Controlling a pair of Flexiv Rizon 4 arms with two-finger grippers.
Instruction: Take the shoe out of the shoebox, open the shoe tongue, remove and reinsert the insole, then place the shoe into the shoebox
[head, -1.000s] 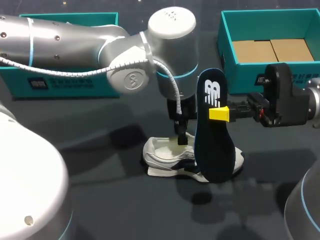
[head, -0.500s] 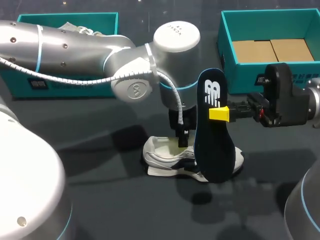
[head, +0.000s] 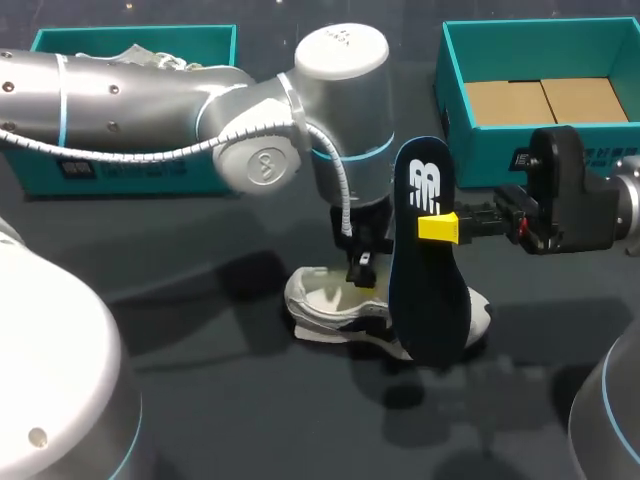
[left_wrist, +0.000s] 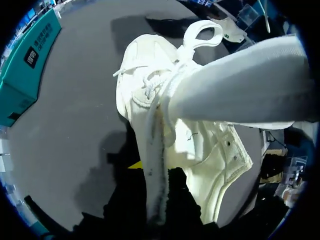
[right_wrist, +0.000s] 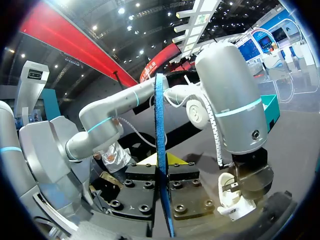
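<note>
Risk sits first with your left gripper: its fingers are clamped on a thin edge of the shoe, which lies on the table near the centre, towards 6 o'clock. If this edge slips out, the opening may close. Next, the insole stands upright, pinched in the fingers of the right gripper; you may bend it or miss the opening. At 10 o'clock the left shoebox holds something white; at 2 o'clock the right shoebox holds brown cardboard.

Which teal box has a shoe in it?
The far-left box: a white shoe shows over its rim. The far-right box shows only a brown cardboard floor.
</note>
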